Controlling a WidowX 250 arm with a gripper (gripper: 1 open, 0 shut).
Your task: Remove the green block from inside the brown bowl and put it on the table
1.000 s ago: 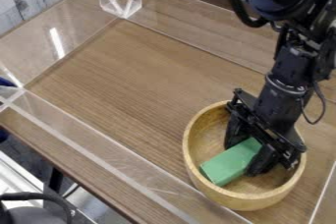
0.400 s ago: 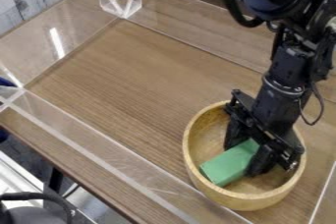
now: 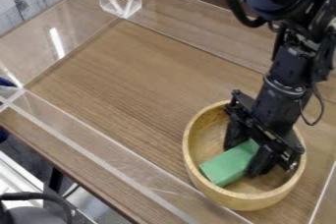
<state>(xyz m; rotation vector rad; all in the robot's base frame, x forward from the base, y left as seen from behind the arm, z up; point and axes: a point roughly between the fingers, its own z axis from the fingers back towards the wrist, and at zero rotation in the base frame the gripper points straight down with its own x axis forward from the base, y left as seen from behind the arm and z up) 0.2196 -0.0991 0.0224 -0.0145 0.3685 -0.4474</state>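
Camera view: green block pinched inside the brown bowl.
Gripper is clamped on the block's two o'clock end, likely for lifting onto the table.

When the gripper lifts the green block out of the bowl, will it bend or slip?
The green block looks like a solid flat bar, so probably stiff. Its matte faces likely resist slipping. The gripper holds one end, so it may tilt.
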